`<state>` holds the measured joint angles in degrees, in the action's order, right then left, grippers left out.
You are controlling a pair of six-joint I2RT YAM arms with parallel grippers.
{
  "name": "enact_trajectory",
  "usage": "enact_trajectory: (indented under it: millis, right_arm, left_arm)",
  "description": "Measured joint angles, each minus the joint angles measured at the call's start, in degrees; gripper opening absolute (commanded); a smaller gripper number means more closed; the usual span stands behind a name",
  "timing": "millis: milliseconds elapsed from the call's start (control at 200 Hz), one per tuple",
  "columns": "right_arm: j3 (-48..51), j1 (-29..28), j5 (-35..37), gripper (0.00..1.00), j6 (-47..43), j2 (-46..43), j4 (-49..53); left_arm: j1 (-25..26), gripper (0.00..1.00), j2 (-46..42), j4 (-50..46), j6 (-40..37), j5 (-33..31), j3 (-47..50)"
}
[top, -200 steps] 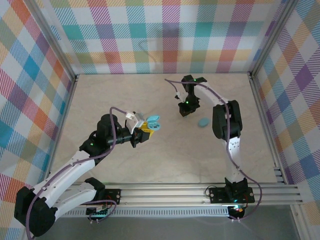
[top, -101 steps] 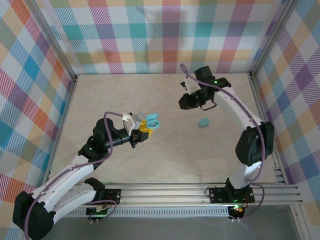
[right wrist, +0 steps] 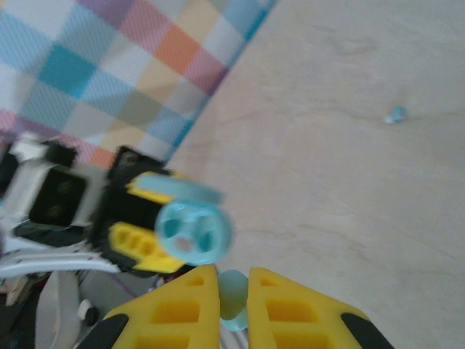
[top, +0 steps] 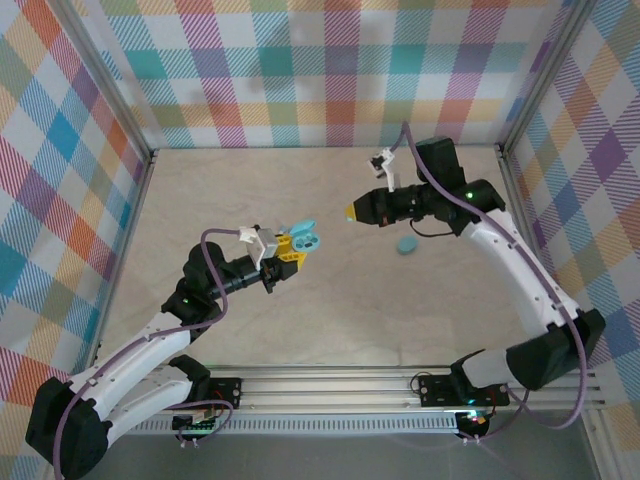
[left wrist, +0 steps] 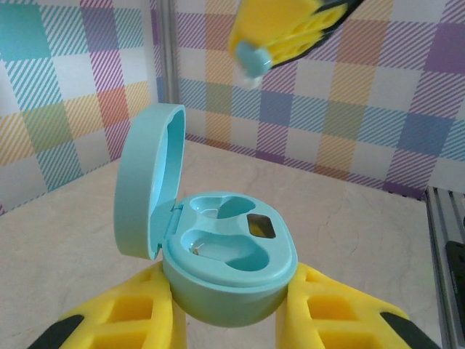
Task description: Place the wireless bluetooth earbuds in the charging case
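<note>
The left tool (left wrist: 229, 305) was clamped on the charging case (left wrist: 227, 256), one yellow finger pressed to each side of its rounded base. The lid (left wrist: 147, 187) stood hinged up at that tool's left side, and the two wells faced upward. The right tool (right wrist: 232, 276) was closed on an earbud (right wrist: 233, 297), a pale teal nub pinched between its yellow fingertips. From the left wrist, the right tool hung above and beyond the case, apart from it. From overhead, the two tools pointed toward each other with a gap between them. A closed teal case (top: 407, 244) lay on the counter (top: 330, 320) just beside the right tool. A second earbud (right wrist: 396, 114) lay on the counter well beyond it.
</note>
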<state>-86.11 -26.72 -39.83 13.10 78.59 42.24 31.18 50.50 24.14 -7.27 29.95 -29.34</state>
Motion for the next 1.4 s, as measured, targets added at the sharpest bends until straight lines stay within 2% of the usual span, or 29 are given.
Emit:
enact_trajectory:
  millis: [255,450,1400]
  right_arm:
    - [0.1,-8.4,-1.8,0.13,1.0,-1.0,-2.8]
    - [0.1,-10.8,-1.1,0.13,-1.2,0.9,-2.6]
    - [0.1,-11.3,-0.4,0.13,-5.0,4.2,-2.8]
  left_arm:
    - [0.0,0.11,-0.1,0.0,0.4,1.2,0.0]
    - [0.0,0.11,-1.7,0.0,0.7,2.3,-0.1]
    - [-0.2,0.11,-2.4,-0.7,1.9,4.5,-0.6]
